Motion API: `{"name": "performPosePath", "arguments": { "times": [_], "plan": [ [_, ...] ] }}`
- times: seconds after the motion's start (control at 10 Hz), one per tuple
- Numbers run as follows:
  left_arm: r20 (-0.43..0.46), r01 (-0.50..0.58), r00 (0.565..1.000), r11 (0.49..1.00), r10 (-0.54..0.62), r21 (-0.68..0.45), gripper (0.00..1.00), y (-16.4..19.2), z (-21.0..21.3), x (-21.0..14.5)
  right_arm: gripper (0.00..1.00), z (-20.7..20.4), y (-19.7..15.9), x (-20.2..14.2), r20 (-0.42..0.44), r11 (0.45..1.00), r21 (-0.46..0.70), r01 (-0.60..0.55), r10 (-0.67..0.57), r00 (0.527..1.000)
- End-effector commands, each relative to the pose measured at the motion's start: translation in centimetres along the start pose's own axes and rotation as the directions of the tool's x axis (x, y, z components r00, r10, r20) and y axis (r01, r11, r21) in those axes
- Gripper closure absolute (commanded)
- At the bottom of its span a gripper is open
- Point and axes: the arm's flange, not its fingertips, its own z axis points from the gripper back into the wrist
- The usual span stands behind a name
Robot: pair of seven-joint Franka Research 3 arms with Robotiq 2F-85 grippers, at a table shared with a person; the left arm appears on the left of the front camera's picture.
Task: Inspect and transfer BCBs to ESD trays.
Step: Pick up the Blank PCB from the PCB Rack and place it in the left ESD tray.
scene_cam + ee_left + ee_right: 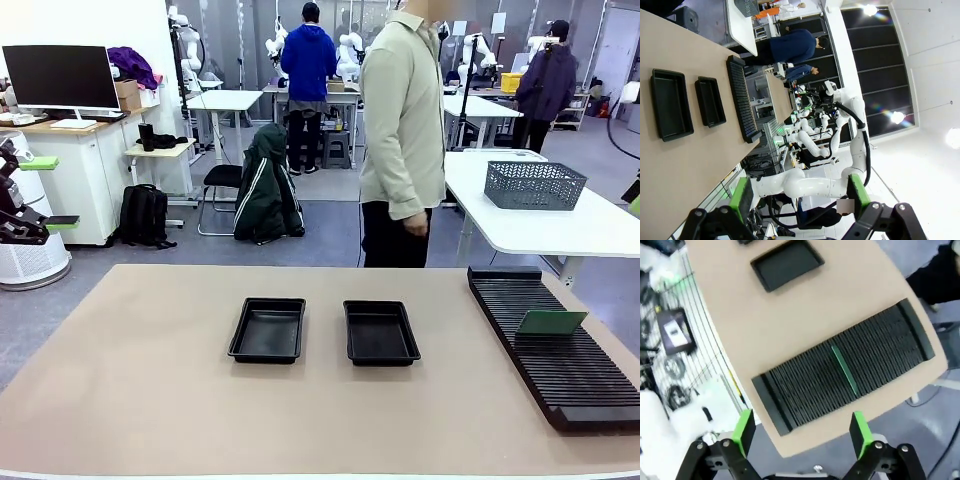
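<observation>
Hovering well above the rack (840,375), the right gripper (802,431) hangs with its jaws spread wide and nothing in them. The lone BCB (845,371) stands on edge in a slot about midway along the rack, and in the front view it leans a little. Seen along the fingers, the BCB lies ahead and slightly to one side of the gap between them, well apart from both pads. Its thin edge runs nearly in line with that gap but is skewed. That skew looks like the likeliest trouble: a descent without a wrist turn could set one finger onto the BCB's top edge or onto the rack's ribs, knocking it flat or wedging it in its slot. A pinch on so thin and slick a card could also slip as it lifts clear. Both trays (380,335) sit empty on the table (150,400) to the left of the rack, well apart from it, so the whole transfer appears to lie ahead. The left gripper (799,195), likewise wide open and empty, hangs far to the left of the rack, past the trays.
</observation>
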Motion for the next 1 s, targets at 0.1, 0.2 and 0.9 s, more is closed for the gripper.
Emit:
{"name": "performPosePath", "arguments": {
  "times": [0.1,0.2,0.9],
  "plan": [
    [0.006,0.004,1.000,1.000,-0.004,0.005,0.00,-0.1,0.1,0.0,0.00,-3.4,-0.3,-0.4,-0.137,0.976,-0.040,-0.216,0.208,0.968],
    [0.006,0.004,1.000,1.000,-0.004,0.005,0.00,-0.1,0.1,0.0,0.00,-4.8,-0.9,-0.8,-0.155,0.962,-0.081,-0.261,0.246,0.957],
    [0.006,0.004,1.000,1.000,-0.004,0.005,0.00,-0.1,0.1,0.0,0.00,-11.8,-3.4,-1.3,-0.198,0.872,-0.113,-0.477,0.451,0.870]
  ]
}}
